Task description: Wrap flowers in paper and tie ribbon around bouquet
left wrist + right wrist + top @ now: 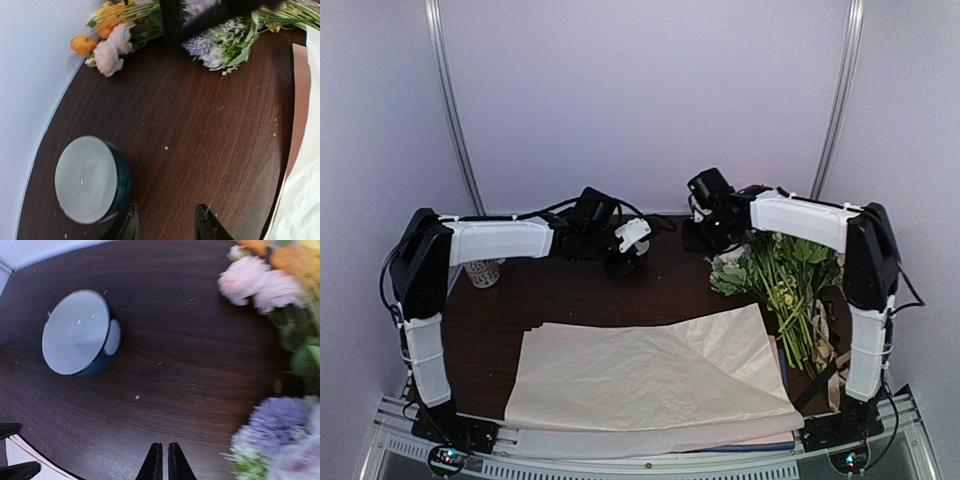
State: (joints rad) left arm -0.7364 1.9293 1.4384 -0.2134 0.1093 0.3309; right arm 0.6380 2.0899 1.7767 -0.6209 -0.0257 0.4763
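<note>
Barely begun — with paper (650, 375) flat at the near edge, flowers (788, 280) heaped to its right, unwrapped, untied. With left gripper (165, 214) parted and empty, right gripper (164, 450) pinched shut on nothing.

Robot lab test cell. A dark wooden table (570, 290) is enclosed behind and on both sides by plain pale backdrop walls (650, 100) with metal poles (457, 120). Two arms (495, 240) are bolted to an aluminium rail (620, 462) at its near edge.

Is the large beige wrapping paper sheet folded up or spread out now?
Spread out. The large beige wrapping paper sheet lies open and softly creased across the dark wooden table.
</note>
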